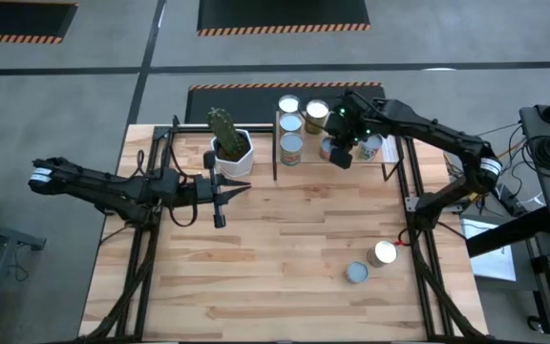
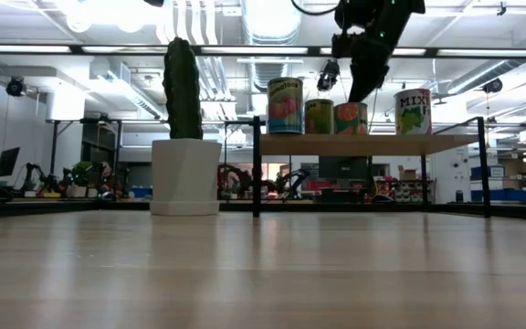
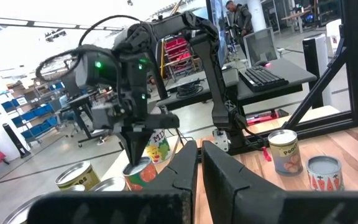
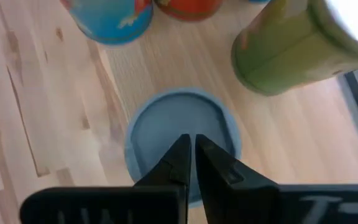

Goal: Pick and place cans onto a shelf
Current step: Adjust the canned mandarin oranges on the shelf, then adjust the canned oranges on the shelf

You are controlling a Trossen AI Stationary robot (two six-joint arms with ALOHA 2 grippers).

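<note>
Right tool (image 1: 340, 153) hovers over the shelf (image 1: 394, 162), fingers pinched together on nothing, tips just above the silver top of an orange-labelled can (image 4: 182, 140). Six cans stand on the shelf, including a tall green one (image 2: 284, 106) and a white "MIX" can (image 2: 412, 111). Two more cans (image 1: 370, 263) sit on the counter (image 1: 285, 248) near its right edge. Left tool (image 1: 220, 194) closed, empty, over the counter beside the cactus pot (image 1: 231, 153).
</note>
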